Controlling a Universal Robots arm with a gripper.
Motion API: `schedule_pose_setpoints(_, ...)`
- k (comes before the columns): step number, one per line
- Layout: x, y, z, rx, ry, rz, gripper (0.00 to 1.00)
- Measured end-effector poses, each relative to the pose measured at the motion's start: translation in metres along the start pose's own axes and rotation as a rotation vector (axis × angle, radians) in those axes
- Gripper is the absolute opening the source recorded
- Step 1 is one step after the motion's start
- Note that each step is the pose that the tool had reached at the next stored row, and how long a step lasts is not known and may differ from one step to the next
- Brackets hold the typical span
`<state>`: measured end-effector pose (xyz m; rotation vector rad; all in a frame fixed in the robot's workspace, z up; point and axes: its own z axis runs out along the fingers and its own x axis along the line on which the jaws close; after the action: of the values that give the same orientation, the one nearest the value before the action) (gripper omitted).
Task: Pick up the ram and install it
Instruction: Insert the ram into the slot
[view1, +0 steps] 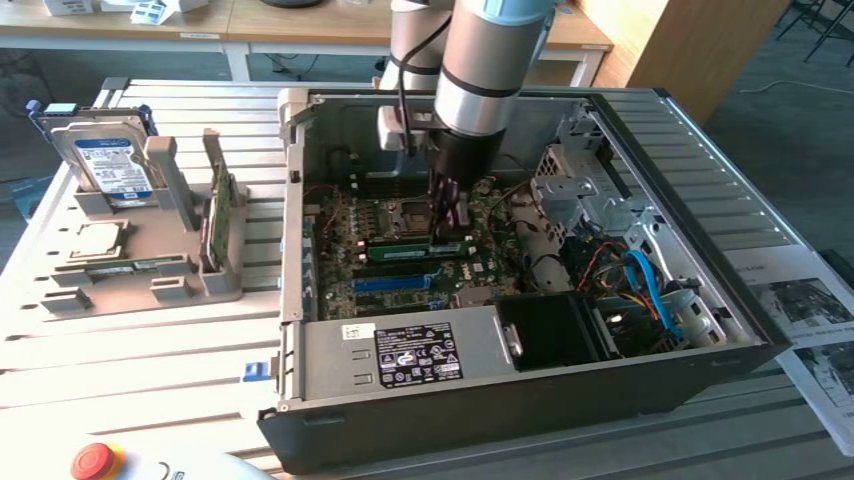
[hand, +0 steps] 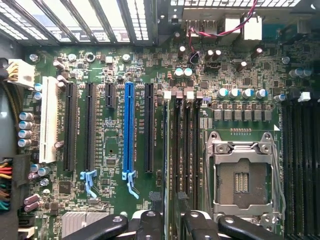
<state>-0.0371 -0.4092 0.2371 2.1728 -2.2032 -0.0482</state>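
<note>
We see the open computer case (view1: 534, 400), with the arm (view1: 487, 60) reaching down into it over the motherboard (hand: 115, 60). The gripper (view1: 450, 232) is part open around the ram (view1: 400, 243), edge-down at the memory slots beside the empty processor socket (hand: 243, 175). A second stick (view1: 220, 215) stands in the gray holder (view1: 134, 285), outside the case.

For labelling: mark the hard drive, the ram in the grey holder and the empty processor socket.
hard drive (view1: 114, 165), exterior view, blue-white label.
ram (view1: 223, 225), exterior view, upright green edge.
processor socket (hand: 243, 180), wrist view, middle contacts.
</note>
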Motion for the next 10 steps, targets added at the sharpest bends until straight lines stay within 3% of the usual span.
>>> schedule_pose_setpoints(10, 0.000, 0.0001, -0.0129, 0.0000, 0.0007, 0.000, 0.25)
